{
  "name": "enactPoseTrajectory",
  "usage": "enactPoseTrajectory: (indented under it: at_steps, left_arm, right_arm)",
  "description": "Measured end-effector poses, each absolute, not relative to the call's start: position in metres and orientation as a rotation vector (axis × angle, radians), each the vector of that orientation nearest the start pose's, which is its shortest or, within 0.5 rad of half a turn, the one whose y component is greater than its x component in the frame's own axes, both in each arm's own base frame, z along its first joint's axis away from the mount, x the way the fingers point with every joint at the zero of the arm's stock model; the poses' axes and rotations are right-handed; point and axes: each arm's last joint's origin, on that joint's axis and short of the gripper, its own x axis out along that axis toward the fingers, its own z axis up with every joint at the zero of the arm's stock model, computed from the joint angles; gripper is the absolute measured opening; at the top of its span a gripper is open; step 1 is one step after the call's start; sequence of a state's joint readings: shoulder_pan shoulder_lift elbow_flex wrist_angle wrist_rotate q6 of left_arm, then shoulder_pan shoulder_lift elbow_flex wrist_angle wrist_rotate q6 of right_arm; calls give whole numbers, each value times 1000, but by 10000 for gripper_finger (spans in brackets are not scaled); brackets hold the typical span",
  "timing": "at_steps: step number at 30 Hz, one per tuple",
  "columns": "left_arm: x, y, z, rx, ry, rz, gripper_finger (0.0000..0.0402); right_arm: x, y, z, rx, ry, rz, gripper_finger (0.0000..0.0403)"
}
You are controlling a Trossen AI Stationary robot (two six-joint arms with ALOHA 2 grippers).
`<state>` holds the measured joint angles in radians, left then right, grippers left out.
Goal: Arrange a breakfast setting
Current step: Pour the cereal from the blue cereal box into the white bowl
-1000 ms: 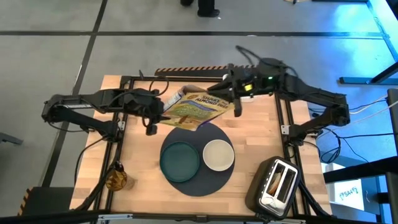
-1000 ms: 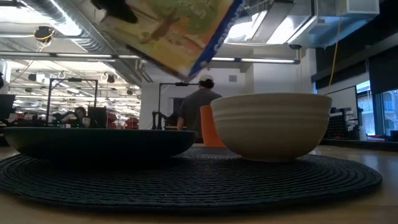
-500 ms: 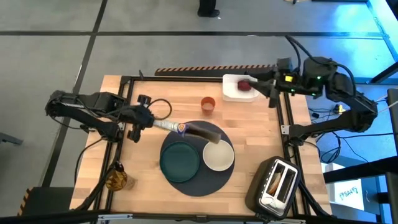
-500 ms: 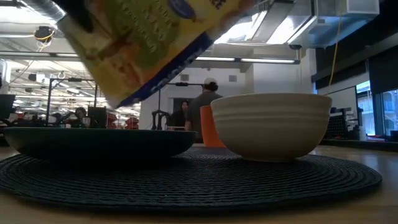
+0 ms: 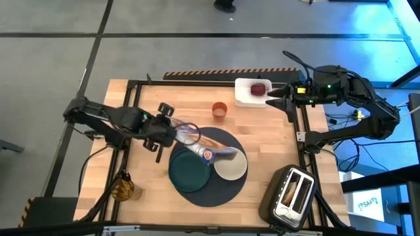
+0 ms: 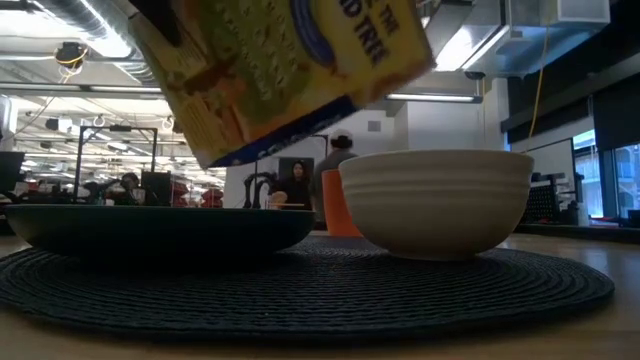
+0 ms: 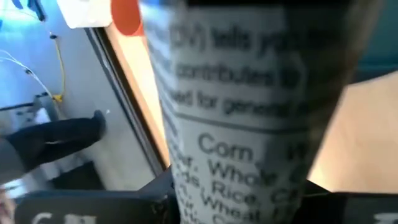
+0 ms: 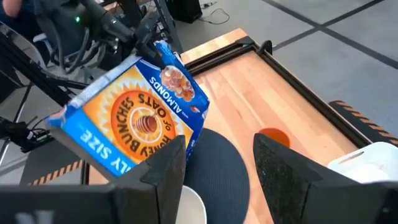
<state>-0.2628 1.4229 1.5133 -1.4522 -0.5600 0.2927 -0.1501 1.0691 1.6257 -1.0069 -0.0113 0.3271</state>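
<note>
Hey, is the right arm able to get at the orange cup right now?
Probably yes. The right pincer is open and empty, hanging by the white tray, with bare table between it and the orange cup. The left pincer is busy tilting the cereal box over the bowl, clear of that path.

A cereal box carries all the readable print. In the right wrist view its orange and blue front reads "HONEY BUNCHES OF OATS", with "ALMONDS" beside that and "SIZE" on the blue band along one edge; the word before "SIZE" cannot be made out.

In the left wrist view a white side panel of the cereal box shows blurred ingredient print: "tells you", "contributes to", "used for general", then "Corn", "Whole", "Rice", "Wheat".

In the low view the yellow face of the box shows "THE" and "ND TREE" near its upper edge.
</note>
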Motion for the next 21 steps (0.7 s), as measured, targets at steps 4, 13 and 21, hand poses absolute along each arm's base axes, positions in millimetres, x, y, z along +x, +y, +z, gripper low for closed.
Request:
enactPoseTrajectory:
  at_steps: [4, 13, 21]
  left_arm:
    - [246, -55, 352, 882, 1315, 73, 82]
    - [250, -64, 351, 1163, 1296, 153, 82]
    - [249, -68, 353, 1337, 1299, 145, 82]
  right_arm:
    - [154, -23, 472, 343, 438, -199, 177]
    - [152, -22, 469, 344, 479, -205, 177]
    - [152, -22, 468, 338, 482, -204, 177]
